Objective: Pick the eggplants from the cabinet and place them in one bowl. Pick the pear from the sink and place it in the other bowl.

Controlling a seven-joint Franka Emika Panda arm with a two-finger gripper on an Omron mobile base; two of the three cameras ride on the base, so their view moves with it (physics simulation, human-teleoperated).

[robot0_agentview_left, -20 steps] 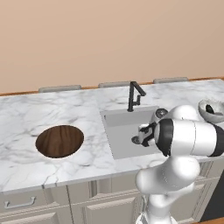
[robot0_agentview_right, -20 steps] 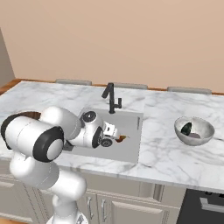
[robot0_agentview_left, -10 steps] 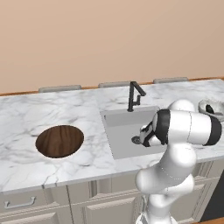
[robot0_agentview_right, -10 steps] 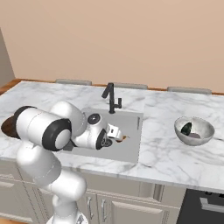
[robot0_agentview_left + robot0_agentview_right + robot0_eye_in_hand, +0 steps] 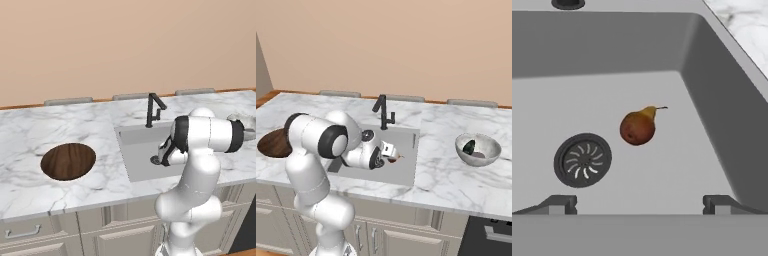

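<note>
The eggplants (image 5: 469,146) sit in the grey bowl (image 5: 491,150); the pear (image 5: 638,126) lies in the sink (image 5: 662,185), the gripper (image 5: 639,204) wide open above it.

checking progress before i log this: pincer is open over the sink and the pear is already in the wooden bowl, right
Not quite. The pincer is open over the sink, but the pear is not in the wooden bowl. The hand view shows it lying on the sink floor beside the drain, apart from the fingertips.
</note>
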